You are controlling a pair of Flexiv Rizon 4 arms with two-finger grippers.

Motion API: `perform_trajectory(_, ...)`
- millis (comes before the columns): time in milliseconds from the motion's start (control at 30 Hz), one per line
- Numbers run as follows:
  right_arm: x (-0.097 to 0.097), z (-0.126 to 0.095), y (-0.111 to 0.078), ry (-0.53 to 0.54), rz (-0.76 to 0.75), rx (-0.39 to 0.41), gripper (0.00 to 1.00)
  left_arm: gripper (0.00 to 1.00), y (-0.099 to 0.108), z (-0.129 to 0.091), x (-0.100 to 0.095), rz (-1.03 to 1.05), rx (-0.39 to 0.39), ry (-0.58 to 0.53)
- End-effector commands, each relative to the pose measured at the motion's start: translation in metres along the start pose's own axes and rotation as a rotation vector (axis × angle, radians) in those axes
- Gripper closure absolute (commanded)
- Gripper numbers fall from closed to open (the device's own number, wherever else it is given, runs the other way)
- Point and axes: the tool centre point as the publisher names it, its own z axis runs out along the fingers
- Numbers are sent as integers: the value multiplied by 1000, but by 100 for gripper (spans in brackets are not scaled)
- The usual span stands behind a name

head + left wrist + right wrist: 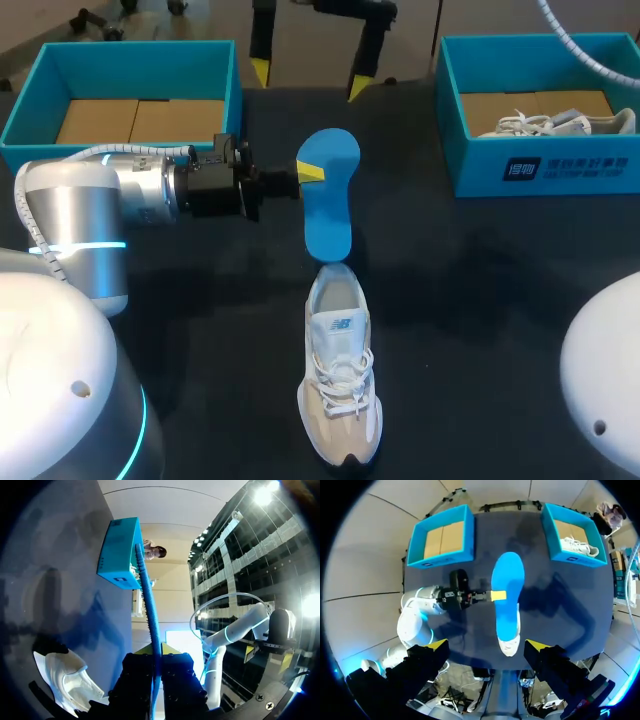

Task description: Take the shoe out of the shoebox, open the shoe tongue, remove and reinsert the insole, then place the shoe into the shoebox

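Head view, desk (480,280) read as a clock face with 12 at the far edge.

Left hand (310,172): comes in from 9 o'clock on a level left arm (110,195). It is clamped on the blue insole (328,195), one yellow tip showing on the insole's upper face. In the left wrist view the insole (148,620) runs edge-on straight out between the fingers of the left hand (159,666), with a finger on each side.

Insole: over mid-desk, long axis 12 to 6, gripped on its 9 o'clock edge. Its 6 o'clock end meets the heel opening of the shoe (340,375). I cannot tell if they touch.

Shoe: white and beige, laced, upright on its sole at 6 o'clock of the insole. Its toe points to 6 and its heel to 12.

Right hand (308,78): high at 12 o'clock, fingers wide apart, holding nothing. The right wrist view looks down past the right hand (487,647) onto the insole (507,595) and the shoe (509,640).

Left shoebox (40,95): at 10 o'clock, lid off, cardboard floor showing.

Right shoebox (545,165): at 2 o'clock, lid off, with a second shoe (555,122) lying inside.
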Motion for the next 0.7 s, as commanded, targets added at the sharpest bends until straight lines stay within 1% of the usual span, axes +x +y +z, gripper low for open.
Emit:
perform_trajectory(33,-13,3,1,148,-43,-18,0,100,1,0,0,0,2,-3)
perform_trajectory(167,-18,-4,2,275,-94,-39,0,100,1,0,0,0,2,-3)
perform_trajectory(300,-25,-9,2,391,-115,-58,0,100,1,0,0,0,2,-3)
perform_trajectory(333,-28,-10,2,442,-127,-73,0,100,1,0,0,0,2,-3)
perform_trajectory(367,-29,-11,1,472,-126,-79,0,100,1,0,0,0,2,-3)
perform_trajectory(400,-31,-12,1,507,-97,-69,0,100,1,0,0,0,2,-3)
perform_trajectory(467,-32,-13,2,557,-114,-86,0,100,1,0,0,0,2,-3)
perform_trajectory(500,-33,-14,2,585,-94,-76,0,100,1,0,0,0,2,-3)
perform_trajectory(600,-40,-11,5,663,-63,-75,0,100,1,0,0,0,2,-3)
perform_trajectory(700,-43,-6,5,732,-66,-82,0,100,1,0,0,0,2,-3)
